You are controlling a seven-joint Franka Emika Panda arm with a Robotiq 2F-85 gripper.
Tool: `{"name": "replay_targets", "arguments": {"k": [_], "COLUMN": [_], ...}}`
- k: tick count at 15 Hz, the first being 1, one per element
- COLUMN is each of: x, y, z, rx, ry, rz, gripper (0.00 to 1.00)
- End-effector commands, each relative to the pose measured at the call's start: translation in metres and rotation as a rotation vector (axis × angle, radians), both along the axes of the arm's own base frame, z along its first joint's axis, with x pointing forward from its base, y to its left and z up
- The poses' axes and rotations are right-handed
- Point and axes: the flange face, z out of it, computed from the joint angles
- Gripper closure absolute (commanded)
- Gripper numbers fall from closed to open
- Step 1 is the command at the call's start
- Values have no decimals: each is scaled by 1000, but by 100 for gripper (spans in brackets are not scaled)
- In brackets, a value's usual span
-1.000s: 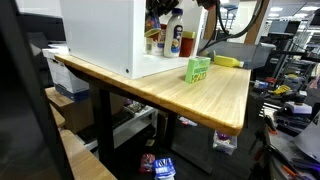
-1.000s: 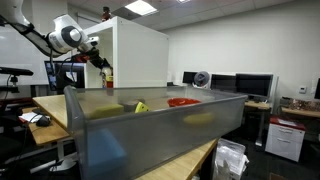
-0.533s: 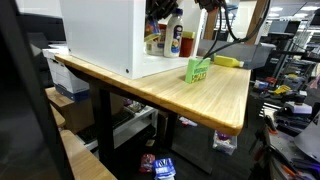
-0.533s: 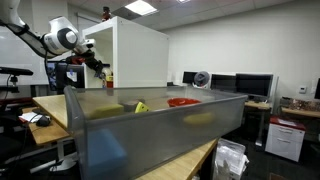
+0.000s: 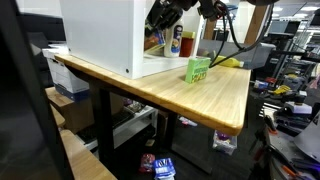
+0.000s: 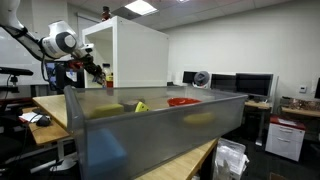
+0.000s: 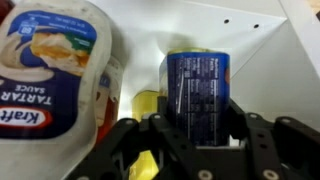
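Observation:
In the wrist view my gripper [image 7: 197, 128] is closed around a dark blue labelled can [image 7: 199, 88], with a black finger pressed on each side of it. A white Kraft tartar sauce bottle [image 7: 55, 75] stands close on the left, and a yellow container [image 7: 148, 105] stands behind, between the two. All are seen against the white inside of an open cabinet [image 7: 270, 60]. In both exterior views the gripper [image 5: 161, 15] [image 6: 93, 70] is at the cabinet's open side [image 5: 153, 31] [image 6: 98, 76], beside bottles [image 5: 176, 42] on the shelf.
A green box [image 5: 198, 69] and a yellow object [image 5: 228, 61] lie on the wooden table [image 5: 225, 100] by the cabinet. A large grey translucent bin [image 6: 150, 135] fills the foreground of an exterior view. Desks, monitors and a fan [image 6: 202, 78] stand behind.
The arm is still at the cabinet opening. The gripper has shifted slightly lower in both exterior views.

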Motion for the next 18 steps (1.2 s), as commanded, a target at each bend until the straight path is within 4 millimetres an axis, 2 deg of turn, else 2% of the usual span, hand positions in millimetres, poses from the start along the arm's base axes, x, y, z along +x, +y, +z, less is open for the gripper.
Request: {"name": "replay_targets", "arguments": {"k": [1,4,5,7,9,11,15,17,18], "x": [1,1,2,2,3,3,3,6,2], "y": [0,4,4,4,4,3,6,3,11], "z": [-1,-6,-6,-8,-10,-12,-8,4,14], "rx": [-4,0,-3,-3,-1,-4,-8,-18,-21], "ry": [4,16,18,26,32,37,34,11,3], "rz": [11,27,28,26,29,32,56,68,78], "gripper": [70,70,20,16,5,0,0,0,0]}}
